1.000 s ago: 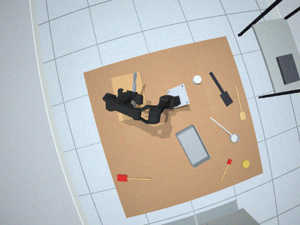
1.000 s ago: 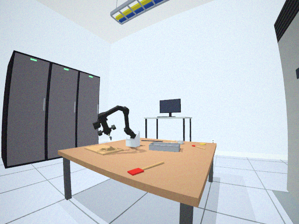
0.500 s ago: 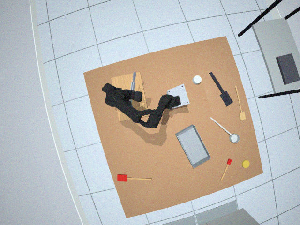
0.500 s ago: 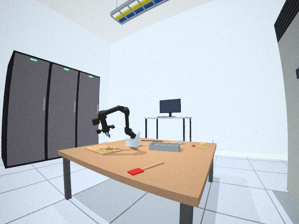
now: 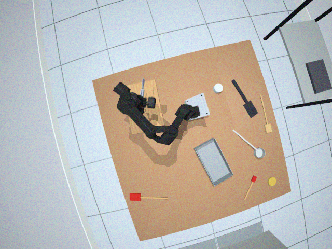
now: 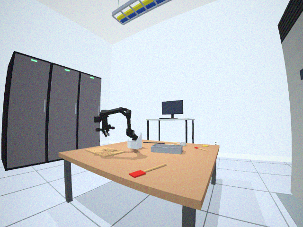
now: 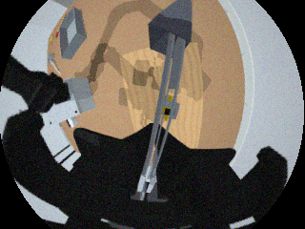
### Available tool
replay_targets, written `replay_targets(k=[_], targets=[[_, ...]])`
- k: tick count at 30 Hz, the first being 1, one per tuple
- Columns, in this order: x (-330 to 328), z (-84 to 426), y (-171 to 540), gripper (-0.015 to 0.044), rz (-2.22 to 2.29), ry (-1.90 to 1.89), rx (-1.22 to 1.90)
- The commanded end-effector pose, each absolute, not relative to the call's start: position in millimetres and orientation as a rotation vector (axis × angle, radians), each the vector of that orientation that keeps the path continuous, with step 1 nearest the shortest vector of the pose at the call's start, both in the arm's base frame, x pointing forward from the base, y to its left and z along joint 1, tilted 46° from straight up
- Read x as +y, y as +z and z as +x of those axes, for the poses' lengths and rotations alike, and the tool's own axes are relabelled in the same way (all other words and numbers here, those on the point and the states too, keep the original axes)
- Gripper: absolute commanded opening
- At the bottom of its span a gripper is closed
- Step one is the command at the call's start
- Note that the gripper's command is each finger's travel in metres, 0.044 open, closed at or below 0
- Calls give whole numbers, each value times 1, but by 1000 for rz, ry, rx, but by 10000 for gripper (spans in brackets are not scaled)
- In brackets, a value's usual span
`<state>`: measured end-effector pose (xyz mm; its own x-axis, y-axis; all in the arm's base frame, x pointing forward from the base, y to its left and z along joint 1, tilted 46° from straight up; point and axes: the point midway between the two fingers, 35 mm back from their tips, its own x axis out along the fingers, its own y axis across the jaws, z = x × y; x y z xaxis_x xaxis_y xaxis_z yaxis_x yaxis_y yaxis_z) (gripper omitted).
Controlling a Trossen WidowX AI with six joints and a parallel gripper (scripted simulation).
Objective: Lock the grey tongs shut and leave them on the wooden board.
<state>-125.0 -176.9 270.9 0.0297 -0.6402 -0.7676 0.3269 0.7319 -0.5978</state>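
The end effector [image 5: 143, 100] [image 6: 105, 132] [image 7: 154, 126] is closed to a narrow gap on the grey tongs [image 5: 142, 86] [image 6: 107, 134] [image 7: 175, 62]. The tongs are raised above the wooden board [image 5: 136, 130] [image 6: 105, 154] [image 7: 191, 95], arms close together. The roasting tin [image 5: 213, 162] [image 6: 166, 149] [image 7: 82, 34] stands on the worktop [image 5: 171, 193] [image 6: 176, 170] [image 7: 219, 62].

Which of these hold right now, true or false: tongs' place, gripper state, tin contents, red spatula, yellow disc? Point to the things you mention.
1. The tongs [image 5: 142, 88] [image 7: 164, 102] are lying on the board [image 5: 134, 129] [image 6: 105, 155] [image 7: 191, 129]. False: the gripper [image 5: 143, 102] [image 6: 106, 130] [image 7: 154, 126] holds them above it.
2. The gripper is shut on the tongs. True.
3. The tin [image 5: 214, 162] [image 6: 166, 149] [image 7: 64, 45] has the tongs across it. False: no tongs lie across it.
4. The red-headed spatula nearest the exterior camera [image 5: 135, 196] [image 6: 138, 173] lies on the table [image 5: 171, 214] [image 6: 171, 178] [image 7: 224, 95]. True.
5. The yellow disc [image 5: 272, 181] [image 6: 205, 145] is inside the tin. False: it is on the table, outside the tin.
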Motion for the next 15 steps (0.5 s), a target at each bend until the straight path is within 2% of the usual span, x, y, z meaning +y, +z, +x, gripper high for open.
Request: replay_targets(k=[1,15], targets=[[-178,-129,281,-150,-381,-790,1337],[-180,-132,282,-150,-416,-800,1335]])
